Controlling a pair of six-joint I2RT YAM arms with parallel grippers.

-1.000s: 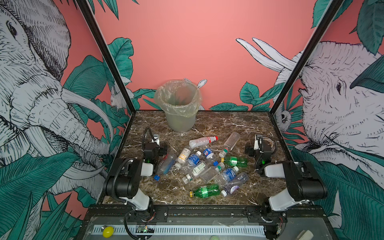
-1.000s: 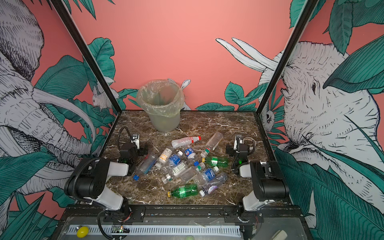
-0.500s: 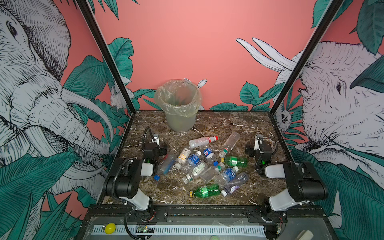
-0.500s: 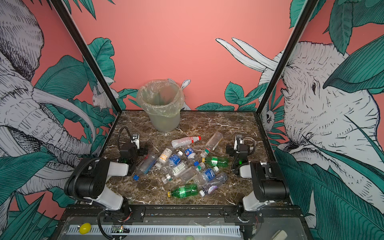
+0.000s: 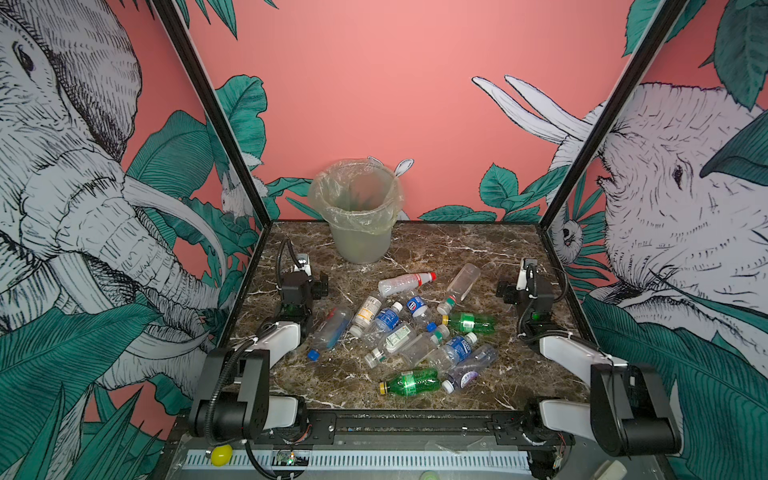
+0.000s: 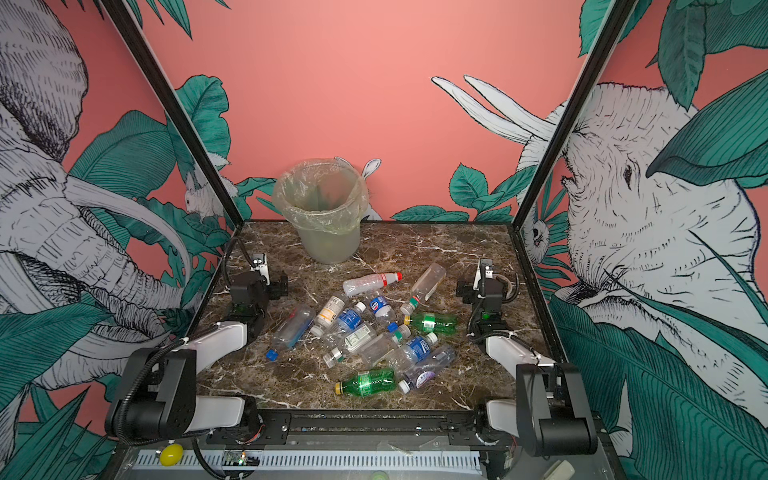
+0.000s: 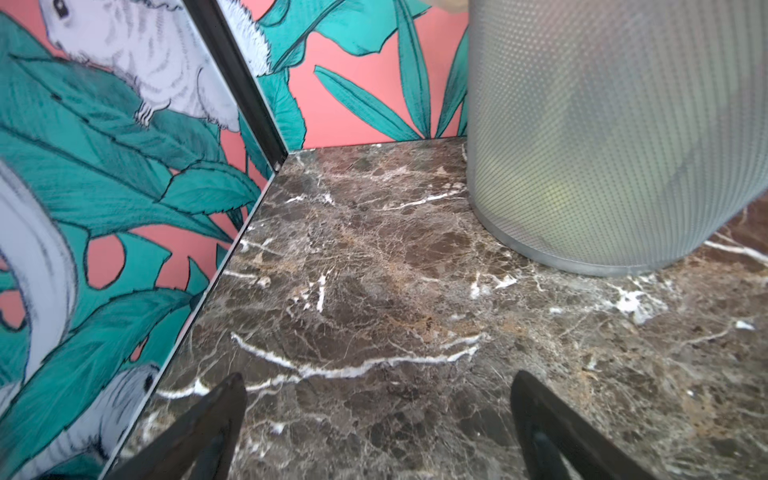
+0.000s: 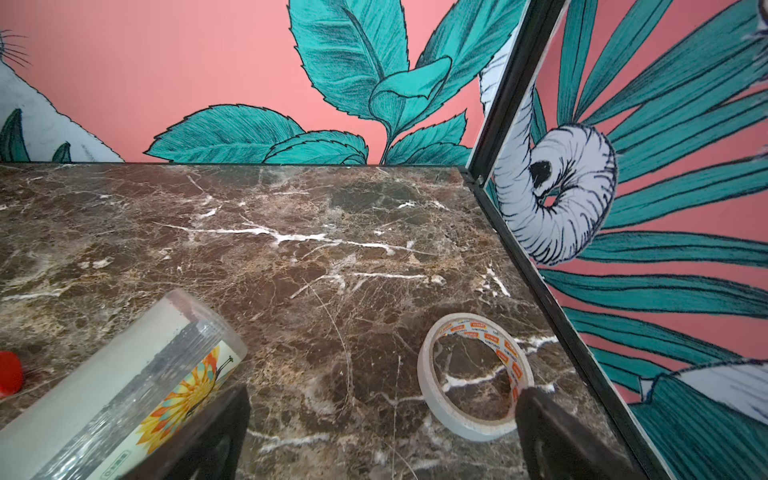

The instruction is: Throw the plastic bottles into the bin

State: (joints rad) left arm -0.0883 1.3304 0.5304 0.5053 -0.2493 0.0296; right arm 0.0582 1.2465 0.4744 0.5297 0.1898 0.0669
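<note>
Hard to see first: in both top views the fingers of left tool (image 7: 378, 376) and right tool (image 8: 384, 392) are hidden under the wrist housings (image 5: 297, 291). Wrist views show only the dark tips, cut off at the frame edge. Both tools gape wide, nothing btw the fingers. Left tool is well above bare counter (image 7: 374, 270), near the bin (image 5: 357, 249) wall, not touching. Right tool is by the counter's right edge. A tape ring (image 8: 465, 429) is just beside one fingertip, contact unclear. A clear bottle (image 8: 124, 374) w/ sunflower label lies by the other finger, one end out of frame. A red cap (image 8: 8, 374) is half cut off.

Bin: upright at back of counter, left of centre, thin yellowish liner (image 5: 353, 216) folded over rim. Top views show only liner inside; bottom hard to make out. Thru the wall, left wrist view, a faint yellow-green patch, can't tell what.

Plastic bottles (image 5: 415, 332): loose pile mid-counter, in front of bin and clear of it, btw the two tools, all lying down. Approx 12, overlap blurs the exact no.: 2 green bottles (image 5: 473, 323), rest clear. 1 bin, 1 tape ring.
</note>
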